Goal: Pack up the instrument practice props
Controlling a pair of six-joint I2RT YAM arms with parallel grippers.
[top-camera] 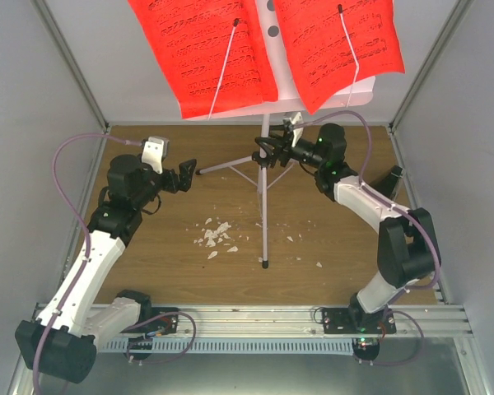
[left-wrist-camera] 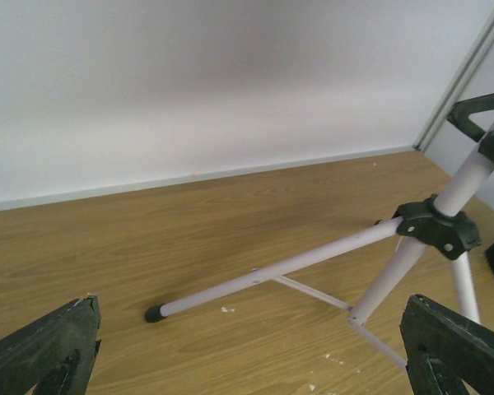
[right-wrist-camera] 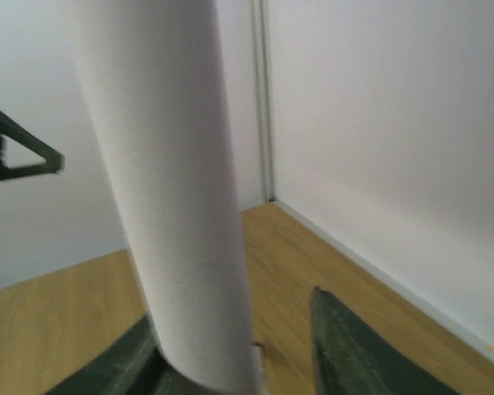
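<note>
One music stand (top-camera: 263,214) stands upright in the middle of the table (top-camera: 148,255), the largest thing before me. My left wrist camera counts three legs (left-wrist-camera: 272,270) on it, joined at one black hub (left-wrist-camera: 438,227), with thin braces between them. Its tray (top-camera: 269,18) holds two red sheets of music (top-camera: 210,53), the second sheet (top-camera: 337,45) to the right of the first, each under one thin white wire arm (top-camera: 222,70).

I have two arms. My right gripper (top-camera: 267,153) straddles the stand's pole (right-wrist-camera: 165,181) just above the hub. It is not clamped, since bare wood shows between the tube and one of the fingers (right-wrist-camera: 354,354). My left gripper (top-camera: 186,174) hangs high above the tip of the leg that points left, its jaws spread wide.

One metronome (top-camera: 393,178) sits by the right wall, well apart from the stand. The crumbs (top-camera: 218,234) are too many and too small for me to count. Most lie in a loose patch left of the near leg.

The table is flat, matt, wood-grain brown. Plain pale walls (top-camera: 33,99) close three sides, with grey metal posts (top-camera: 72,66) at the back corners.

The stand is smooth white tube with black foot caps (left-wrist-camera: 154,313), and grey holes dot the tray. The sheets are thin, bright and black-printed. The metronome is black and tapered, and the crumbs are white and ragged.
</note>
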